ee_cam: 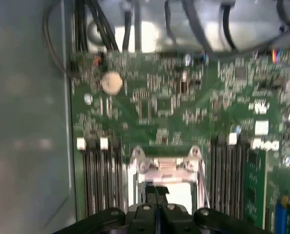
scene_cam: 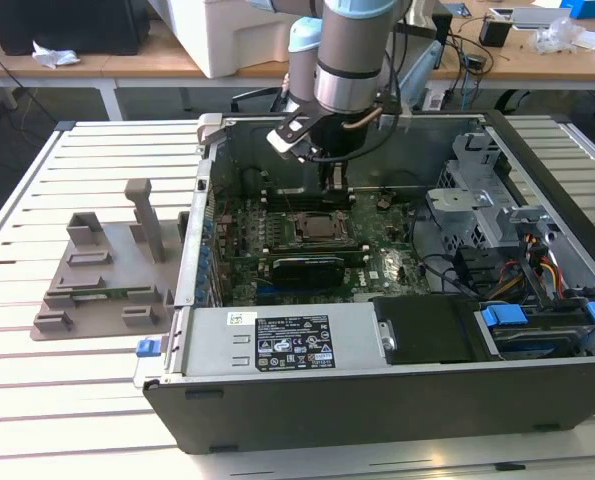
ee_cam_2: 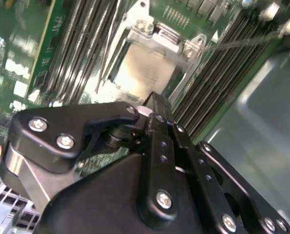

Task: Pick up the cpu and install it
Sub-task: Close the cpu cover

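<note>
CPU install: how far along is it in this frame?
Looks nearly done. A silvery square, likely the cpu, lies flat inside the socket frame. In hand: nothing visible; the hand is shut right over the chip, and contact can't be judged. Left: I can't tell whether the chip is fully seated or the frame is clamped over it.

In the second wrist view, near part of the socket (ee_cam_2: 159,39) and of the pale square (ee_cam_2: 147,73) inside it covered by the tool (ee_cam_2: 152,99); cannot tell what that square is. In the first wrist view, motherboard (ee_cam: 169,107) blurred, small parts unreadable, socket cut off by the tool body. In the exterior view, tool tip too small to judge contact.
</note>
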`<state>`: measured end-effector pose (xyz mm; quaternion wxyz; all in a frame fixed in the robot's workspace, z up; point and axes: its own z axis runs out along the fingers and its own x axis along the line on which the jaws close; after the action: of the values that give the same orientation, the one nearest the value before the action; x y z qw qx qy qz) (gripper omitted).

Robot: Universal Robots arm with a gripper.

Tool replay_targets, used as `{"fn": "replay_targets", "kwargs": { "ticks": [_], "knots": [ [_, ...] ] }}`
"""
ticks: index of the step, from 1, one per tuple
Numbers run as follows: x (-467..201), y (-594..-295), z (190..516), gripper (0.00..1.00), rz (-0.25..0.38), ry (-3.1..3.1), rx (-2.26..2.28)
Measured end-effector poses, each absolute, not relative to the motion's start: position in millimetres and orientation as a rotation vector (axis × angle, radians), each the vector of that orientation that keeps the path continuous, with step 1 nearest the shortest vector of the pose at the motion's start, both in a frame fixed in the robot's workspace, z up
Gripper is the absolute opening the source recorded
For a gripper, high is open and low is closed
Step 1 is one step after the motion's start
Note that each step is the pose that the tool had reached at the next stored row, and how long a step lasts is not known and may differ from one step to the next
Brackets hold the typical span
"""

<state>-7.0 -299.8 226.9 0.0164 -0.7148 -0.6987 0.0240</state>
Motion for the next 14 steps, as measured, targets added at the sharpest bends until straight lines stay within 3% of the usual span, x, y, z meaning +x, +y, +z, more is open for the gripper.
{"fn": "replay_targets", "kwargs": {
  "ticks": [14],
  "knots": [
    [-49,-301,209,0.11,0.07,-2.174,-2.218]
  ]
}}
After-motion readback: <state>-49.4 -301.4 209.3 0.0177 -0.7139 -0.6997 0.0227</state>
